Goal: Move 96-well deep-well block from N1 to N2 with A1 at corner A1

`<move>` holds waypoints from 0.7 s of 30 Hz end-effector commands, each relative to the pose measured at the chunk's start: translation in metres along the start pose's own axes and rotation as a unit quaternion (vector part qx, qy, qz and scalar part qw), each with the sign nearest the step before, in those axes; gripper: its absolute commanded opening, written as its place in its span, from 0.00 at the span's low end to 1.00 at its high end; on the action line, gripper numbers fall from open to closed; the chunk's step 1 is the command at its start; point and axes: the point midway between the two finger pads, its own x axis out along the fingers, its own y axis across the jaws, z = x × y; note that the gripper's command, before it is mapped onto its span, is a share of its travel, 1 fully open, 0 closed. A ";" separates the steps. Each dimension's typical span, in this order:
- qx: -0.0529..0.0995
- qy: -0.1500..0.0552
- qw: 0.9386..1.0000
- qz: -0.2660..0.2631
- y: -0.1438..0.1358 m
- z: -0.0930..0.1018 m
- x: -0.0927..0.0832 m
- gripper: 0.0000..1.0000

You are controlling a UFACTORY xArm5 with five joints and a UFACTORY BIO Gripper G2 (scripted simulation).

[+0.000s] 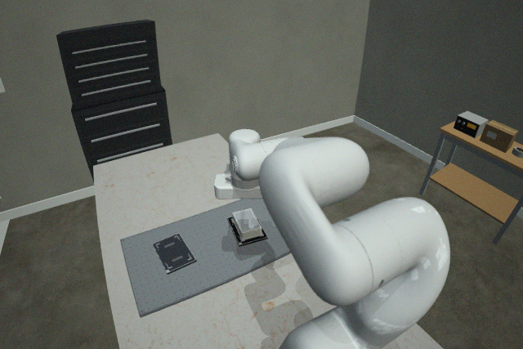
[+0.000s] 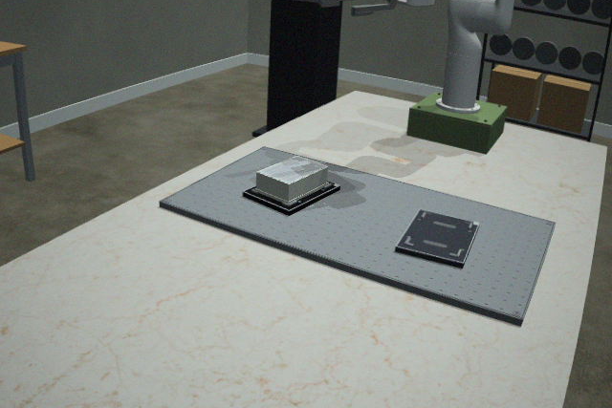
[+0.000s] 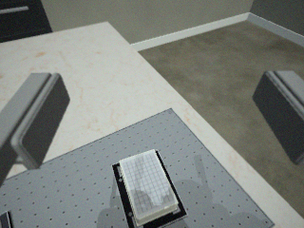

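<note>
The pale 96-well deep-well block point(image 1: 247, 222) point(image 2: 292, 179) point(image 3: 148, 182) sits on nest N1 point(image 1: 253, 241) point(image 2: 315, 196) point(image 3: 124, 197), a black plate. I cannot make out its cut-off corner. Nest N2 point(image 1: 174, 252) point(image 2: 437, 235) is an empty dark plate with light corner locators and a small white mark at one corner; only its edge shows in the wrist view point(image 3: 5, 220). My gripper point(image 2: 338, 6) point(image 3: 161, 119) is wide open and empty, high above the table and behind N1 in the exterior view. Its fingers are hidden in the top view.
Both nests stand on a grey perforated board point(image 1: 207, 252) point(image 2: 356, 230) point(image 3: 76, 190). The arm's green base block point(image 2: 454, 121) is at the back of the table in the exterior view. A dark cabinet point(image 2: 303, 62) stands beyond the table's edge, as does a wooden bench point(image 1: 472, 189).
</note>
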 end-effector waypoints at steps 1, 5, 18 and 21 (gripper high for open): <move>0.002 -0.008 0.999 0.041 0.014 0.009 -0.004 0.37; 0.003 -0.010 0.998 0.059 0.023 0.013 -0.007 0.37; 0.006 -0.026 0.987 0.161 0.067 0.034 -0.029 0.37; 0.006 -0.028 0.984 0.177 0.071 0.036 -0.032 0.37</move>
